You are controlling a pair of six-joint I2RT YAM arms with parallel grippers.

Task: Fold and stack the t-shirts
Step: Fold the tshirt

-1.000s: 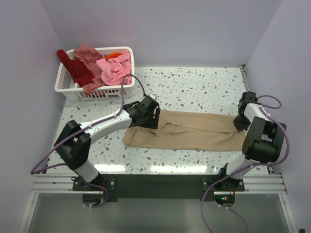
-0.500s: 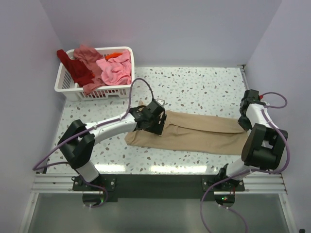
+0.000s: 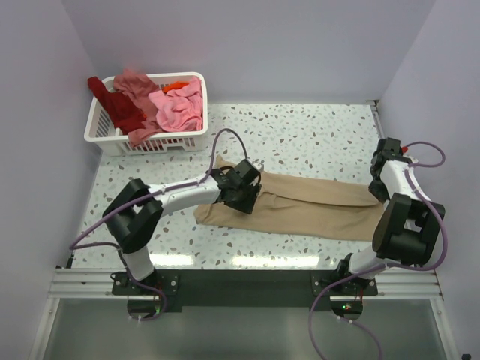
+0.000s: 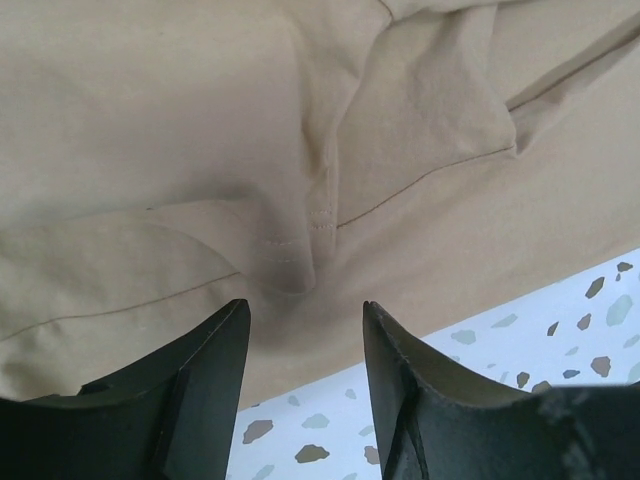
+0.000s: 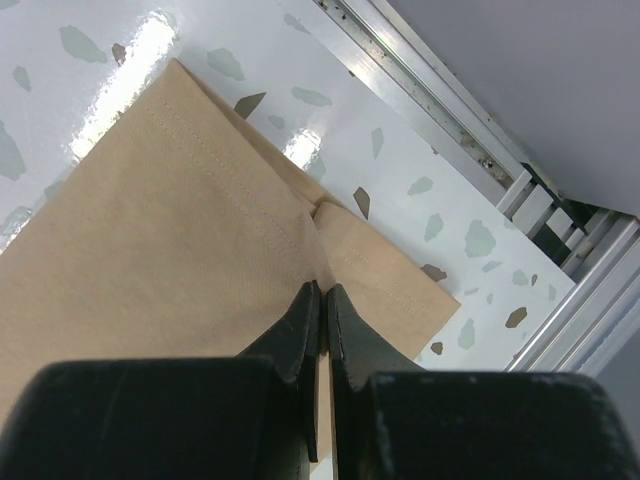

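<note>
A large tan t-shirt lies stretched left to right across the speckled table. My left gripper hovers over its left part. In the left wrist view its jaws stand open above the shirt's hem, with a small raised fold just beyond the tips and nothing between them. My right gripper is at the shirt's right end, shut on a pinched crease of the tan cloth. Pink, salmon, dark red and orange shirts are heaped in the basket.
The white slatted basket stands at the back left of the table. An aluminium rail runs along the table's right edge, close to my right gripper. Purple walls close in the left, back and right sides.
My left gripper slid right along the tan shirt and its jaws narrowed. The shirt's left end shifted slightly right. The right gripper rose a little at the shirt's right end.
</note>
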